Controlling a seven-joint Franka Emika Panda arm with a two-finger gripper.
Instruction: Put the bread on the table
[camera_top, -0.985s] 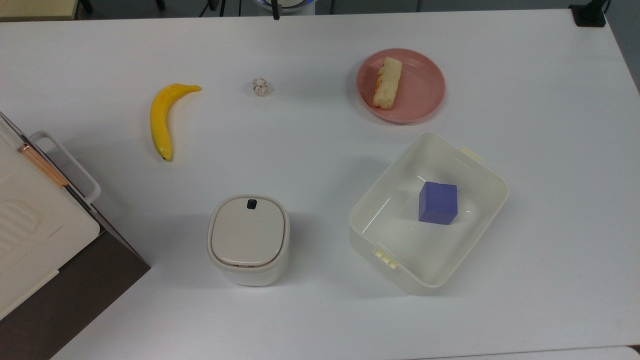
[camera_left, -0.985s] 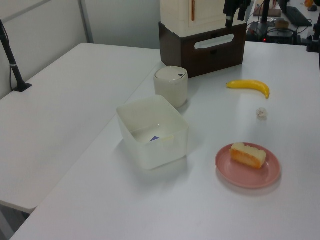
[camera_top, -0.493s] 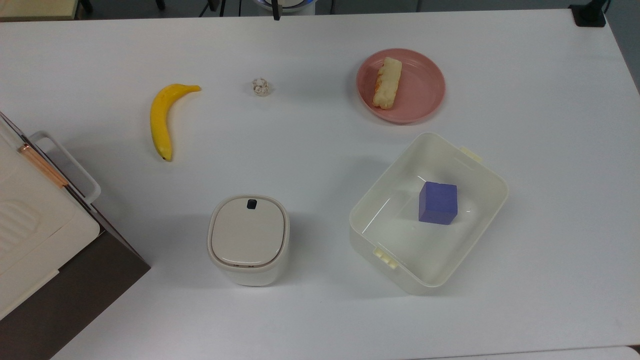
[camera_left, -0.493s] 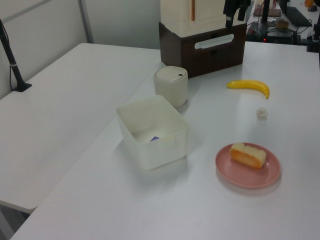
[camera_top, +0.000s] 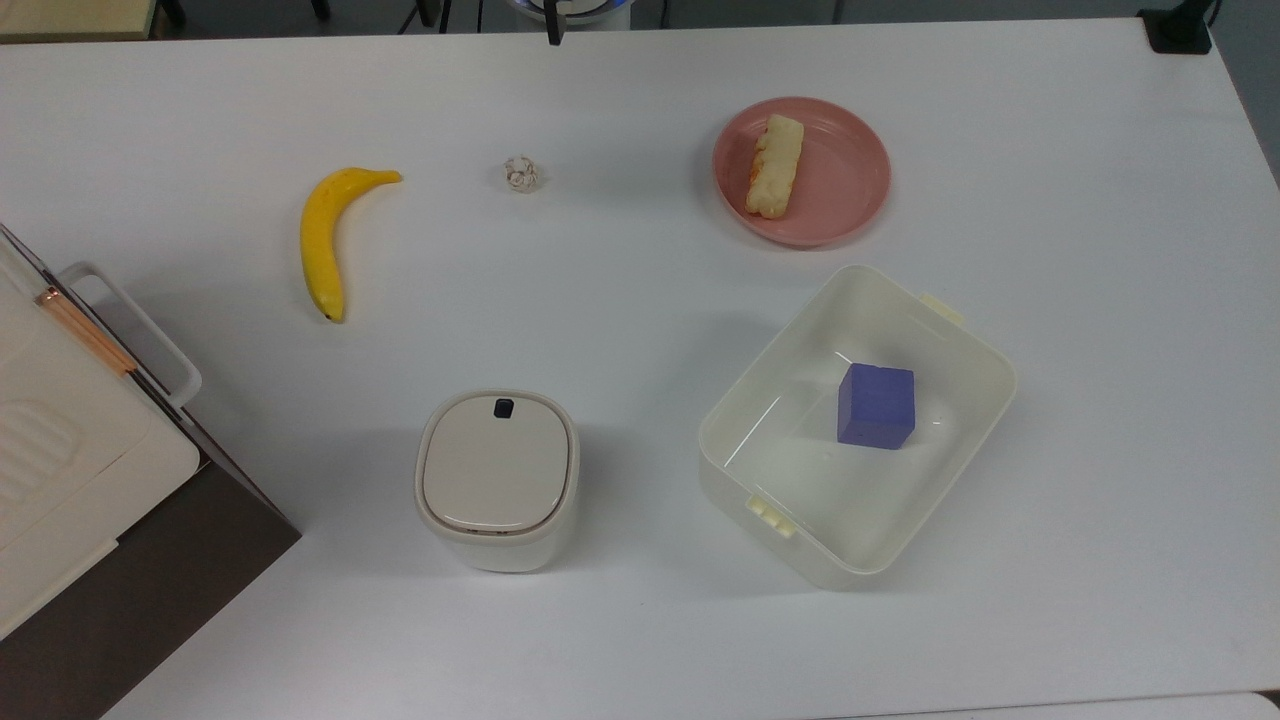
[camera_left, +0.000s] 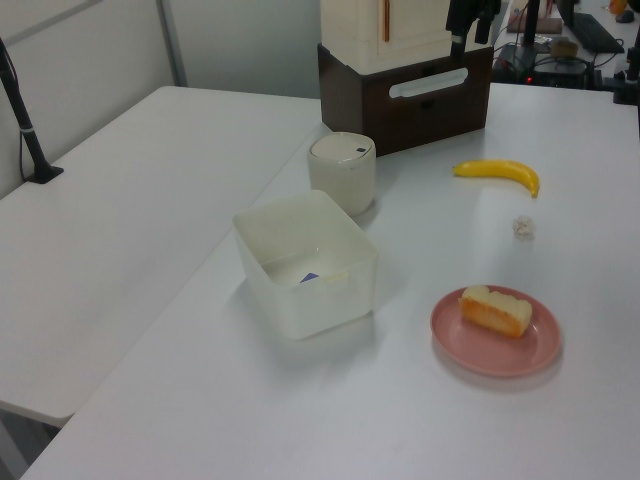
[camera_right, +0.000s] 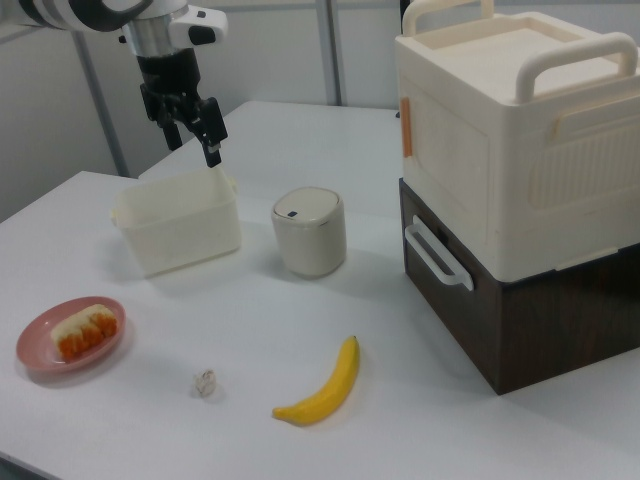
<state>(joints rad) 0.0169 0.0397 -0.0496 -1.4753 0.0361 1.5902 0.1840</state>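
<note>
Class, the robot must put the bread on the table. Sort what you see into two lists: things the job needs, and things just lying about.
Needed: bread, pink plate it lies on, table, gripper.

Lying about: banana, white tub holding a blue block, lidded bin, small crumpled scrap, stacked boxes.

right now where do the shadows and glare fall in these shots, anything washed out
Top view: soft grey shadows lie on the table to the top view's left of the lidded canister and the open bin; small glints sit beside the purple cube. Left view: even light, and the pink plate casts a faint shadow. Right view: the bread keeps its colour.
</note>
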